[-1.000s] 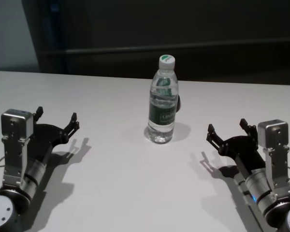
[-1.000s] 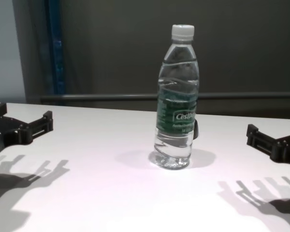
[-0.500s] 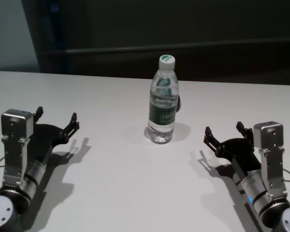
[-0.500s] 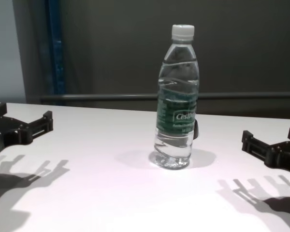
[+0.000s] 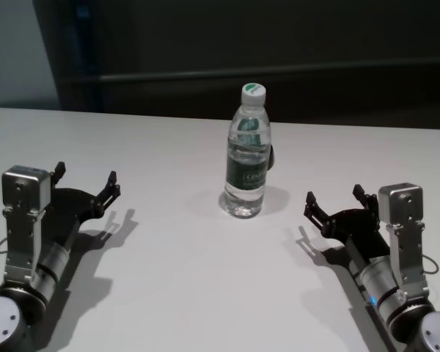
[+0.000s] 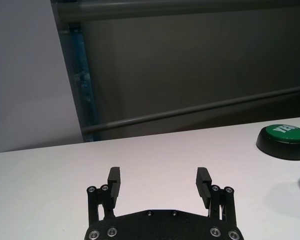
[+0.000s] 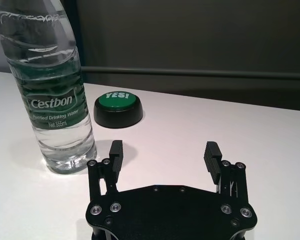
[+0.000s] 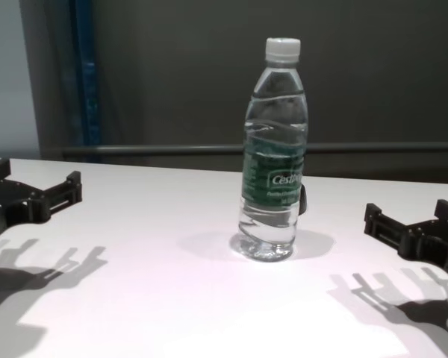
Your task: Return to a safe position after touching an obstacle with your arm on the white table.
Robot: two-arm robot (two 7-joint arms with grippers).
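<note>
The obstacle, a clear water bottle [image 5: 246, 158] with a white cap and dark green label, stands upright mid-way across the white table [image 5: 169, 257]. It also shows in the chest view [image 8: 275, 171] and close by in the right wrist view [image 7: 52, 90]. My right gripper [image 5: 334, 194] hovers low over the table to the bottle's right, open and empty, not touching it [image 8: 408, 211] [image 7: 164, 147]. My left gripper [image 5: 86, 174] sits far to the left, open and empty [image 8: 39, 177] [image 6: 159, 175].
A small dark dome button with a green top [image 7: 118, 107] sits just behind the bottle, also seen in the left wrist view [image 6: 284, 141]. A dark wall with a horizontal rail runs behind the table's far edge.
My right gripper has slid left toward the bottle and slightly nearer to me. The left arm and the bottle have not moved.
</note>
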